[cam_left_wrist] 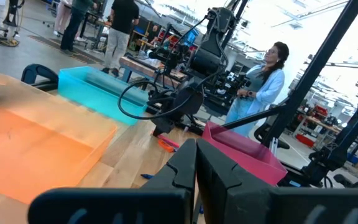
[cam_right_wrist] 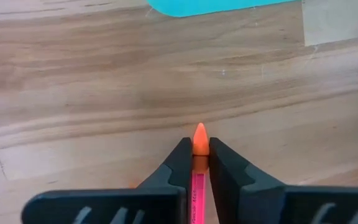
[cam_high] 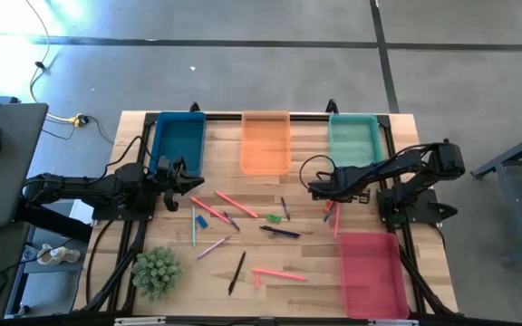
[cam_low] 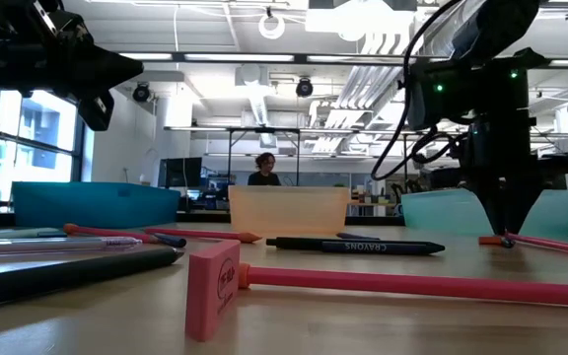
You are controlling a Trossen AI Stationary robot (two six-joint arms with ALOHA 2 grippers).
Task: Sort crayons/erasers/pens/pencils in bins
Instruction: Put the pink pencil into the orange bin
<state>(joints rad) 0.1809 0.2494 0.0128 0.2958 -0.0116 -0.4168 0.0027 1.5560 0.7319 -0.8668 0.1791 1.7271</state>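
My right gripper (cam_right_wrist: 200, 154) points down at the table in front of the teal-green bin (cam_high: 352, 140) and is shut on a salmon-pink stick (cam_high: 336, 221) with an orange tip. My left gripper (cam_left_wrist: 196, 171) hovers level and shut near the dark blue bin (cam_high: 178, 140), holding nothing. More salmon-pink sticks (cam_high: 236, 204), black pens (cam_high: 279, 232), a blue eraser (cam_high: 201, 220) and a green eraser (cam_high: 273, 218) lie flat on the table's middle. The orange bin (cam_high: 265, 142) stands at the far edge and the red-pink bin (cam_high: 372, 273) at the near right. My right gripper pinches the stick between its two fingers just behind the orange tip (cam_right_wrist: 200, 132). The fingers come from above, pointing steeply down, one on each long side. The tip pokes out past the fingertips. In the low view the stick (cam_low: 550, 244) lies level along the table.
A small potted plant (cam_high: 157, 272) stands at the near left. A pink eraser (cam_low: 213, 288) and a long salmon stick (cam_low: 412, 286) lie close to the low camera. People stand in the room beyond the table. Bare wood lies between the scattered items and the far bins.
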